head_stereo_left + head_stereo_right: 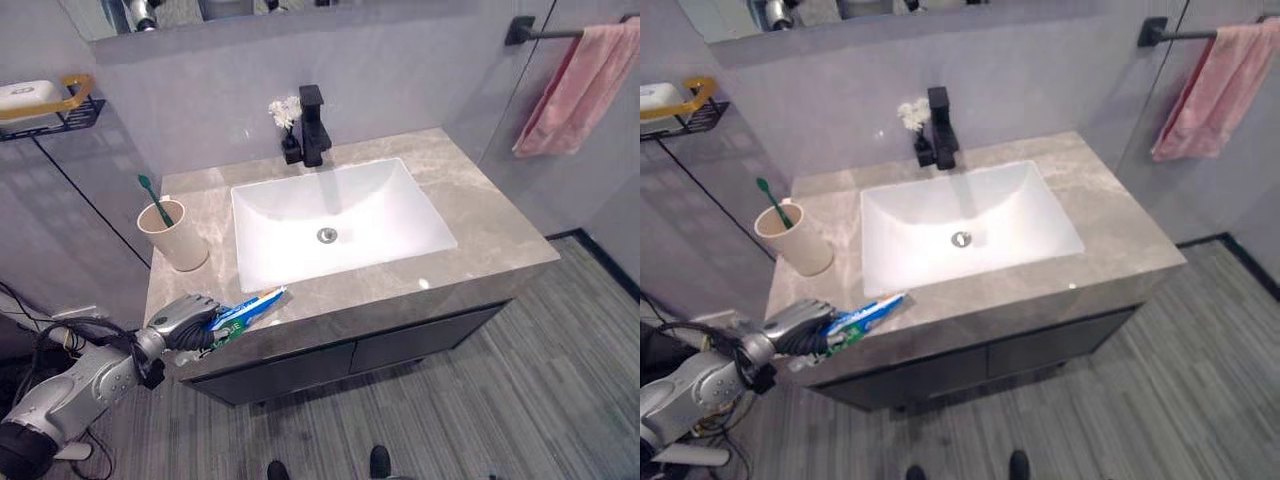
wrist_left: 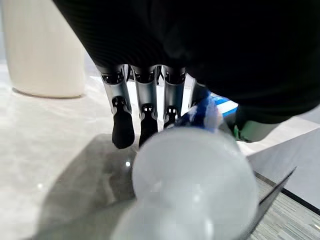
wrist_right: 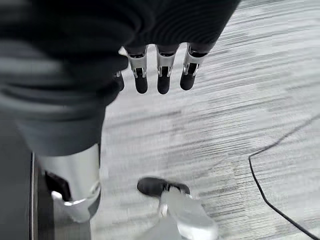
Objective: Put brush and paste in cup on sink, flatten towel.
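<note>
left robot hand (image 1: 188, 318): at 7 o'clock on the tabletop (image 1: 480, 210), fingers curled round the paste (image 1: 247, 307).
paste: lying on the front edge, flat end toward the sink (image 1: 340, 215).
brush (image 1: 154, 199): upright in the cup (image 1: 174, 235), at 9 o'clock.
towel (image 1: 580, 88): bunched on the rail, 2 o'clock.
right robot hand (image 3: 159, 70): fingers relaxed, empty, above the floor (image 3: 240, 100).

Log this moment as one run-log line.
left hand: shut on toothpaste tube at counter's front edge | toothbrush: in cup | towel: bunched on bar | right hand: idle, open
</note>
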You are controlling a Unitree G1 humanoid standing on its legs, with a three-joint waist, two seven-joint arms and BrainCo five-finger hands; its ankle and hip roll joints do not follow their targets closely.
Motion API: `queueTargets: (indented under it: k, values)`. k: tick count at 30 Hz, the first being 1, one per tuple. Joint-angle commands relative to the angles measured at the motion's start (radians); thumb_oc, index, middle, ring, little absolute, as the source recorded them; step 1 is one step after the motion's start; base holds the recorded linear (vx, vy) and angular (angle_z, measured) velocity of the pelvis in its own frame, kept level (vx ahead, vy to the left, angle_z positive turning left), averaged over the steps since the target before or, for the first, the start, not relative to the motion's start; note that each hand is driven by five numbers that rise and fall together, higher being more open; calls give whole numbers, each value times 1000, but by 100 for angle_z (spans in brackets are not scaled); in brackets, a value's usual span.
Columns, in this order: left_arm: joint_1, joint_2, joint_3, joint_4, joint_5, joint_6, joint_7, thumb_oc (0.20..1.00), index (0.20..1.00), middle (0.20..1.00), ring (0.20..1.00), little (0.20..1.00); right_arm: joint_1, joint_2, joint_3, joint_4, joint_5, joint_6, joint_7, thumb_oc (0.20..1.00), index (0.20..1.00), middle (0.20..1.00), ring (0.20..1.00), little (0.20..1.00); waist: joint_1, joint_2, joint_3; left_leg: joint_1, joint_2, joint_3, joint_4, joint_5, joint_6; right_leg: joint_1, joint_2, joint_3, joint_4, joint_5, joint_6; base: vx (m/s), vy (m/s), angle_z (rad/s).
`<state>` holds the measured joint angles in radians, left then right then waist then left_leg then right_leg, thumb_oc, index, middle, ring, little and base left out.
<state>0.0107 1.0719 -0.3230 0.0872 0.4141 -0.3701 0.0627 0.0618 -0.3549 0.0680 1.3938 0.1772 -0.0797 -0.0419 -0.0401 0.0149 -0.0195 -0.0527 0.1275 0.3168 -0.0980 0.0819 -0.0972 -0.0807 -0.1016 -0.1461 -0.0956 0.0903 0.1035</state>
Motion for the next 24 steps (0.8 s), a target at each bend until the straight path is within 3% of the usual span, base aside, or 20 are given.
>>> queueTargets:
  k: [1,12,20,24]
  values:
    - [-9,2,111,-19,12,19,40,200,200,200,200,200,-1,12,-25,35,79,13,-1,1000,1000,1000,1000,1000,8,-47,-2,30,56,-32,11,-10,-54,3,-123,-31,8,66,123,-8,3,6]
    - [-58,6,278,-112,38,43,113,200,200,200,200,200,3,-57,-195,95,285,26,10,1000,1000,1000,1000,1000,3,-80,-38,54,56,-35,11,-19,-53,30,-122,-36,8,65,124,0,0,0]
    - [-178,25,320,-203,55,44,167,200,200,200,200,200,-13,-191,-362,114,467,13,-23,1000,1000,1000,1000,1000,-18,-96,-62,70,52,-32,11,-31,-52,45,-125,-37,8,69,128,0,0,0]
    - [-236,23,328,-222,89,38,240,200,200,200,200,200,-53,-274,-502,-117,629,-115,-140,1000,1000,1000,1000,1000,-41,-93,-73,82,51,-24,11,-42,-51,51,-125,-31,8,67,133,-2,6,-1]
